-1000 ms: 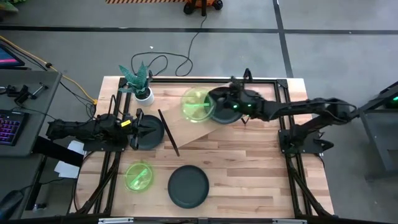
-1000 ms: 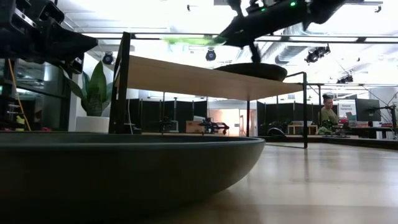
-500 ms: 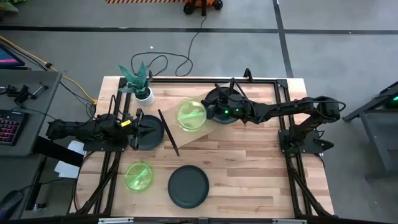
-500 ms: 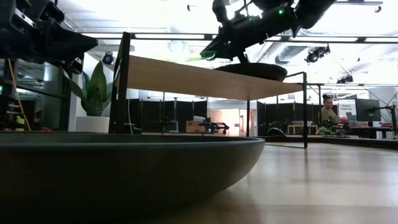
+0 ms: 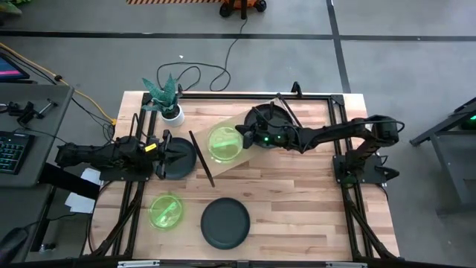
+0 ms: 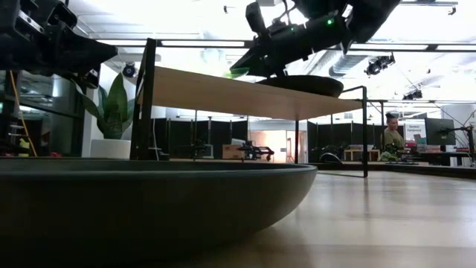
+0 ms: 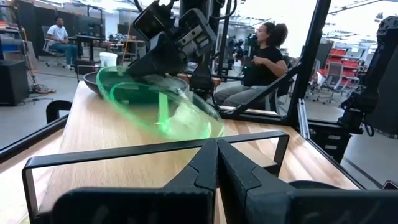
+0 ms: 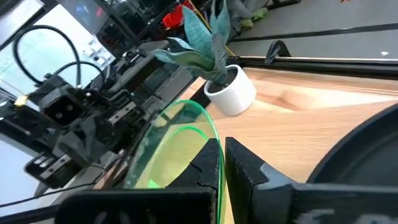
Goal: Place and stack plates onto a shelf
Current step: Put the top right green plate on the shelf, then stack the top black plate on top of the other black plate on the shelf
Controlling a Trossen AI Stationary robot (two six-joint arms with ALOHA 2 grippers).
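Observation:
My right gripper (image 5: 242,135) reaches in from the table's right over the shelf (image 5: 245,160) and is shut on a translucent green plate (image 5: 222,144). The plate is tilted above the board's left part (image 7: 93,130). A dark plate (image 5: 269,119) lies flat on the shelf behind it. My left gripper (image 5: 175,152) waits left of the shelf at board height, shut and empty (image 7: 217,149), above another dark plate (image 5: 178,162) on the table. A second green plate (image 5: 166,211) and a dark plate (image 5: 225,222) lie on the table's near part. My right gripper pinches the green plate's rim (image 8: 214,146) between its two fingers (image 8: 245,165), on the side toward the table's right. It comes slanting down from the right. The plate tips down away from the fingers (image 7: 161,106). Whether its low edge (image 7: 211,129) touches the board, I cannot tell.
A white pot with a green plant (image 5: 169,104) stands at the table's far left corner beside the shelf. The shelf's black rod end frame (image 7: 155,149) stands between my left gripper and the green plate. People sit in the room beyond the table (image 7: 264,56).
My right gripper has carried the green plate toward the table's left and near edge and downward, from beside the dark plate on the shelf to low over the board's left part. The plate now tips downward at its free edge. The left arm kept still.

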